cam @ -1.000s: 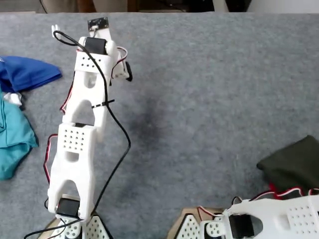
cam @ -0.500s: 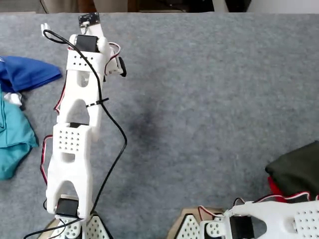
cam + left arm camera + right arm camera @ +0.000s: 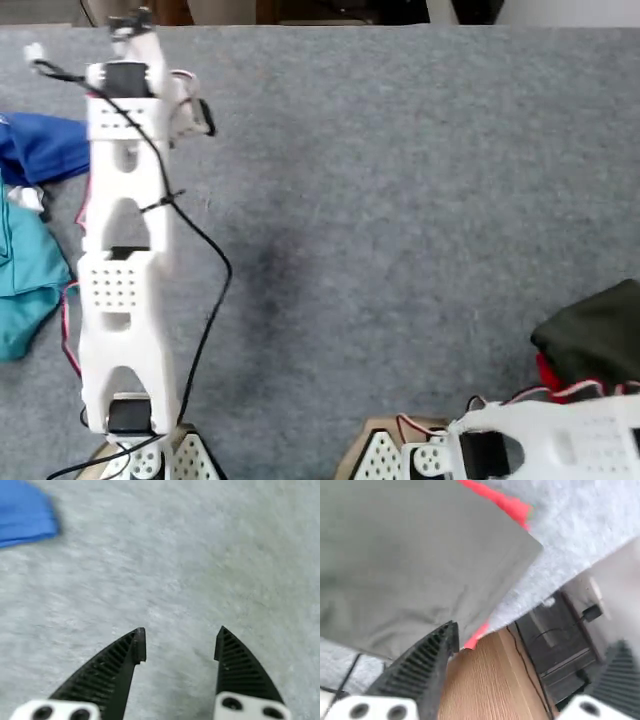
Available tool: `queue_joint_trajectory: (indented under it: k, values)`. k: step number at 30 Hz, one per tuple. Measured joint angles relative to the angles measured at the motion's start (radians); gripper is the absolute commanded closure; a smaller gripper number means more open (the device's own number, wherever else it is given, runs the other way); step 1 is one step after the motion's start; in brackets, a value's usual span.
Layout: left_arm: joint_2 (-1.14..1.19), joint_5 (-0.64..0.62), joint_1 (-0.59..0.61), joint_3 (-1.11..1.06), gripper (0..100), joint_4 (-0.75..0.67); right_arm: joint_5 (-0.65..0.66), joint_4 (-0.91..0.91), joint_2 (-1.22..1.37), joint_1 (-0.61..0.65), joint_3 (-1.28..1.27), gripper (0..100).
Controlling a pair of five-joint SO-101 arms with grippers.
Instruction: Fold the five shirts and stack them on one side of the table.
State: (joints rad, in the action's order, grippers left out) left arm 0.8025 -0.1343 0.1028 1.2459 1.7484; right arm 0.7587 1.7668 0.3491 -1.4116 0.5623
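Observation:
A blue shirt (image 3: 40, 150) lies crumpled at the table's left edge, with a teal shirt (image 3: 25, 270) just nearer than it. My left arm (image 3: 120, 200) stretches to the far left corner, beside the blue shirt. My left gripper (image 3: 181, 642) hangs open over bare grey cloth, the blue shirt (image 3: 25, 515) a short way off. A folded dark shirt (image 3: 590, 335) rests on a red one (image 3: 550, 375) at the right edge. My right gripper (image 3: 535, 645) is open above the dark shirt (image 3: 410, 555), at the table's edge; the red shirt (image 3: 500, 500) peeks out under it.
Grey cloth covers the table (image 3: 400, 180), and its wide middle is bare. The right arm's base and links (image 3: 540, 445) sit at the near right. Past the table's edge lie a wooden floor (image 3: 490, 685) and a dark box with cables (image 3: 560, 640).
My left arm has swung left and farther back, toward the blue shirt. The dark shirt's visible part has shifted slightly right, and the right arm has moved a little with it.

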Motion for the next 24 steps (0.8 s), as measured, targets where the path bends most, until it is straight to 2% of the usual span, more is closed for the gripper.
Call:
queue_joint_trajectory:
  k: [2,3,5,10,16,18,21,24]
  values:
    - [-0.015,0.026,0.058,0.0,77,0.0,0.0,0.0,-0.071,0.066,-0.086,97.7]
    - [-0.02,0.044,0.091,0.0,77,0.0,-0.005,0.0,-0.11,0.106,-0.132,99.8]
    - [-0.028,0.089,0.157,0.0,77,0.0,-0.034,0.0,-0.186,0.19,-0.221,97.1]
    - [-0.034,0.183,0.339,0.0,77,0.0,-0.12,0.0,-0.348,0.427,-0.381,99.3]
    - [-0.035,0.278,0.566,0.029,77,0.0,-0.235,0.0,-0.404,0.744,-0.468,99.3]
    - [-0.035,0.304,0.632,0.031,81,0.0,-0.282,0.0,-0.404,0.841,-0.47,99.3]
    - [-0.035,0.313,0.726,0.031,93,-0.026,-0.351,0.0,-0.396,0.965,-0.47,99.3]
    - [-0.017,0.338,0.802,0.031,96,-0.055,-0.388,0.0,-0.371,1.06,-0.47,99.3]
